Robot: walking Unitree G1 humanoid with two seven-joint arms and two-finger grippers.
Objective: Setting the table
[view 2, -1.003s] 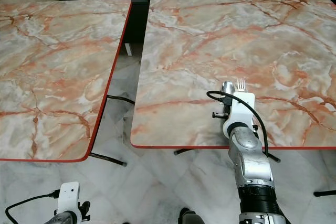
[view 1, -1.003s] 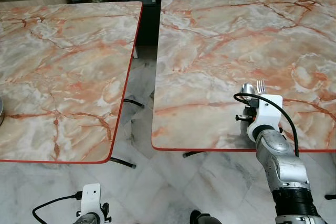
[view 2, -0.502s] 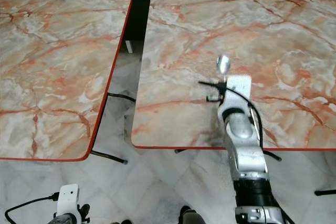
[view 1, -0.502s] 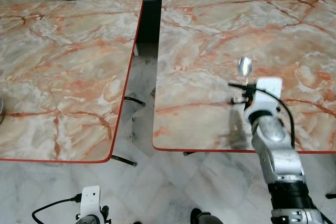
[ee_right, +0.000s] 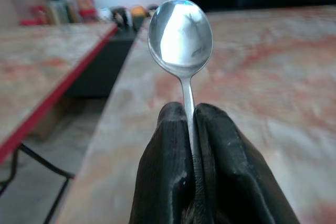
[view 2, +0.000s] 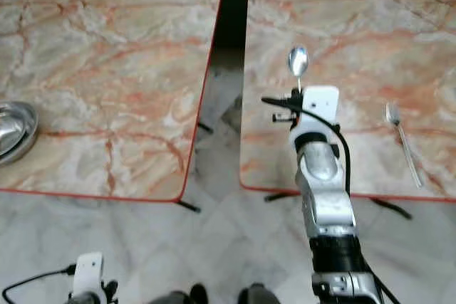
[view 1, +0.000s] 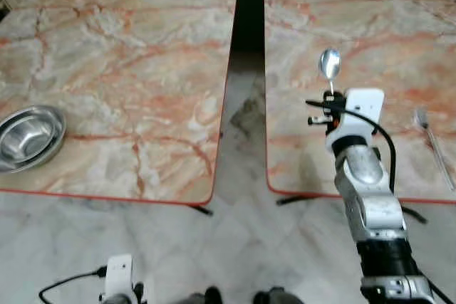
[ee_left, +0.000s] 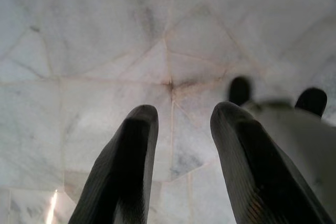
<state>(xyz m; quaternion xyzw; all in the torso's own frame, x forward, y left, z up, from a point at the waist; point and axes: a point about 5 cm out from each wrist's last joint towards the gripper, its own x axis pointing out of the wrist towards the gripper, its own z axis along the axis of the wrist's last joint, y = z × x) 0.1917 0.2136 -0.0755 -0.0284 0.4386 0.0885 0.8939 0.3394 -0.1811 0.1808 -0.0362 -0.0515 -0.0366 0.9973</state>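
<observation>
Two pieces of cutlery were together at the right gripper [ee_right: 190, 129] one second ago, spoon and fork side by side above the wrist; now only the spoon [view 1: 329, 64] is held, and the fork [view 1: 430, 144] still lies flat on the right-hand table [view 1: 385, 40], tines pointing away from the robot, near the front edge and to the right of the raised arm. Judgement: the fork has not been moved, spoon placement is the step in hand. The whole view has also swung left, so that is camera motion: the left-hand table [view 1: 128, 69] is now in fuller view, with a steel bowl [view 1: 27, 135] on it near its front left edge, well apart from the fork. That swing may mean the spoon is meant for the bowl's side, though this cannot be confirmed. The right gripper is clamped on the spoon's thin handle, fingers [ee_right: 168, 145] pressed together around it, with the spoon upright and its bowl end above the fingertips, held over the right-hand table's left front part, beside the gap between the tables. The spoon is polished metal, an oval bowl, bright and reflective, on a narrow neck. The left gripper [ee_left: 178, 145] hangs low over the marble floor [ee_left: 105, 51], its fingers apart and holding nothing.
</observation>
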